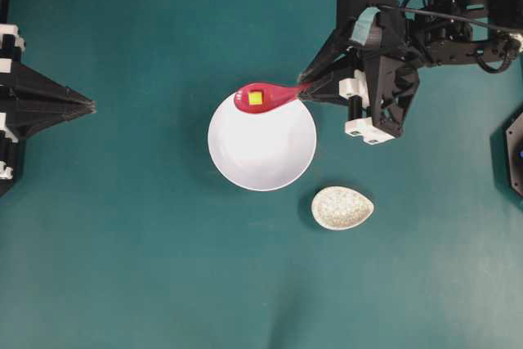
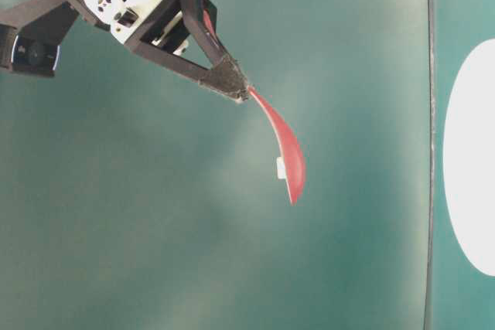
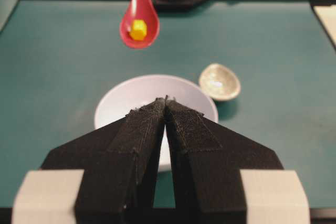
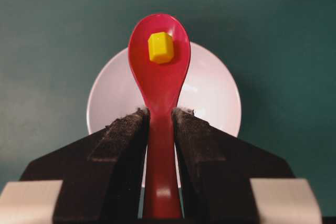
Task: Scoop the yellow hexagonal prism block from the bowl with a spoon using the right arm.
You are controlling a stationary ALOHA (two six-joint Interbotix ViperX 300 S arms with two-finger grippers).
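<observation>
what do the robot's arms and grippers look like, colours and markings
Both are black. The right arm has an angular open-frame body with white blocks, teal tape patches and black cables looping behind it. The right gripper has two long tapering fingers faced with rough black padding, white blocks at their bases. The left gripper matches: pointed black fingers, white blocks.
</observation>
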